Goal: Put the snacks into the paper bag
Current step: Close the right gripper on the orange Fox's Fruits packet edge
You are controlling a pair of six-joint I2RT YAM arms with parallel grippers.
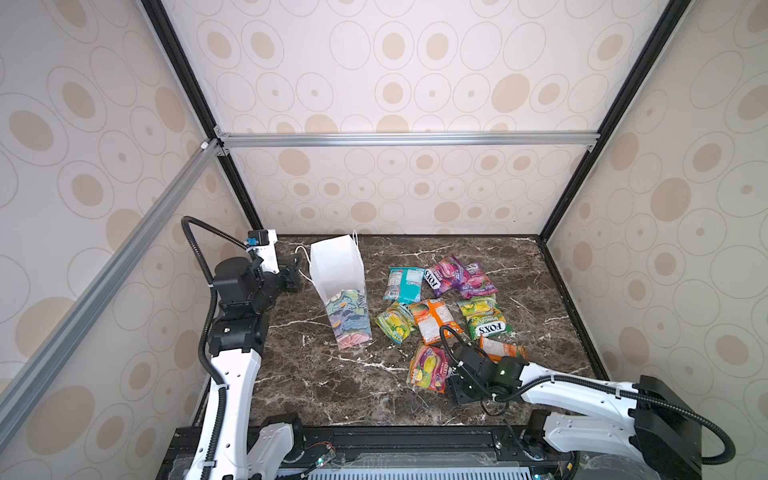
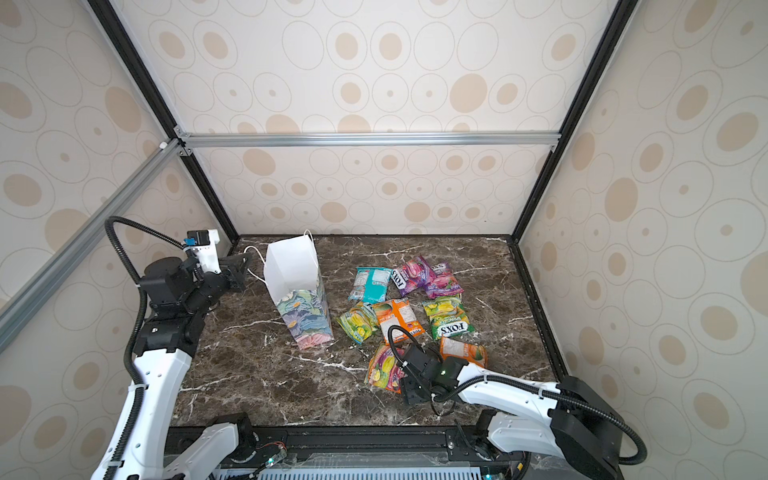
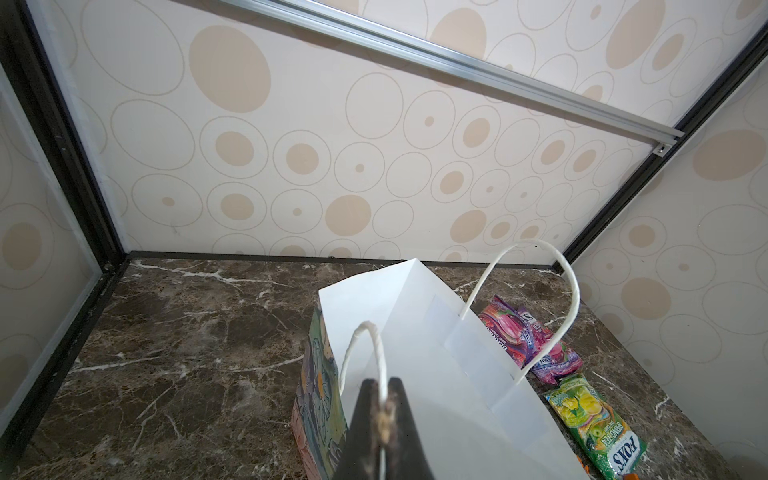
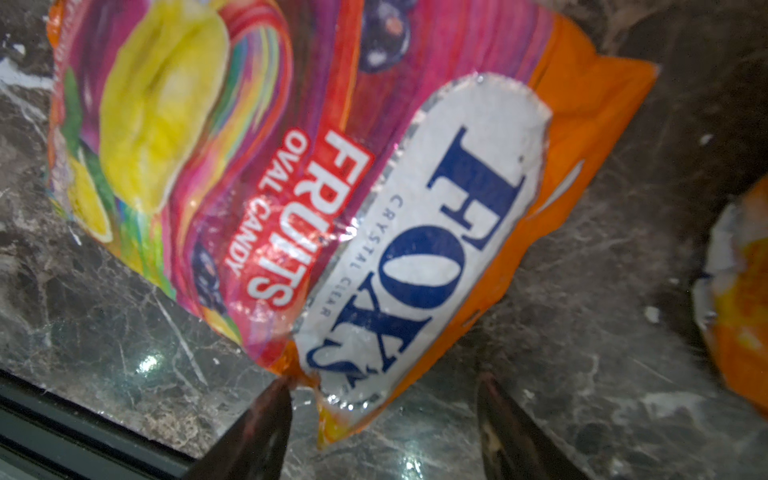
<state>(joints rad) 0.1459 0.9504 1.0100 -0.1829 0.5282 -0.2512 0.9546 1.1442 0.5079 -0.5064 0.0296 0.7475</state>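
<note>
right hand (image 4: 384, 388) (spread), packet (image 4: 291, 166) corner between tips

A: Colours, paper bag (image 1: 337, 266)?
B: White inside, pastel blue-green-pink floral outside.
A: Packets?
B: One teal packet (image 1: 404, 284), purple-pink packet (image 1: 446, 272), green-yellow packet (image 1: 484, 318), orange packet (image 1: 434, 320). The fruits packet (image 4: 249, 145) is pink-orange with yellow fruit, blue lettering on a white oval.
A: And the table (image 1: 332, 386)?
B: Dark brown marble, white veins. The walls (image 1: 415, 62) are cream with beige ovals.
</note>
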